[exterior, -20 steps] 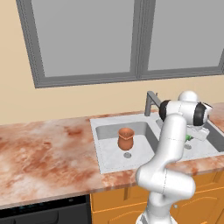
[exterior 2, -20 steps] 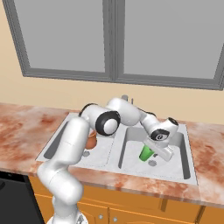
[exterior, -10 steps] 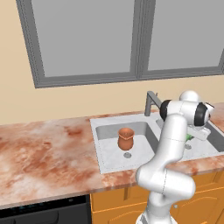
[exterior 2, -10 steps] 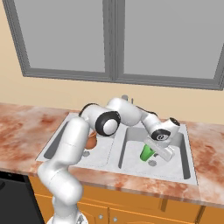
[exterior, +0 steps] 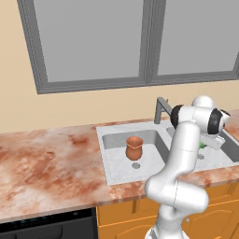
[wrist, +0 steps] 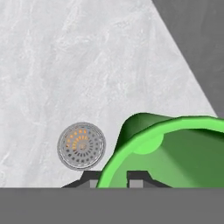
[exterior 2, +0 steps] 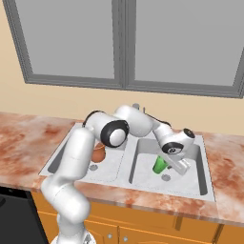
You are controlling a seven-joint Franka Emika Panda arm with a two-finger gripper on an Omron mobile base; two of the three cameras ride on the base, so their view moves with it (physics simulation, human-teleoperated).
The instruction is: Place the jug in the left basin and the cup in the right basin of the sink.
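Jug [exterior: 134, 148] upright in left basin [exterior: 116, 161], just behind round drain [exterior: 136, 165]. Sink [exterior: 105, 131] set in marbled surface [exterior: 46, 163]. Faucet [exterior: 161, 109] behind divider. White arm [exterior: 184, 154] reaches over right basin [exterior: 219, 158]; sliver of green cup [exterior: 202, 145] beside wrist.

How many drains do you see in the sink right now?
2. One drain sits in the left basin just in front of the jug; the other drain is in the right basin, beside the cup that the gripper holds.
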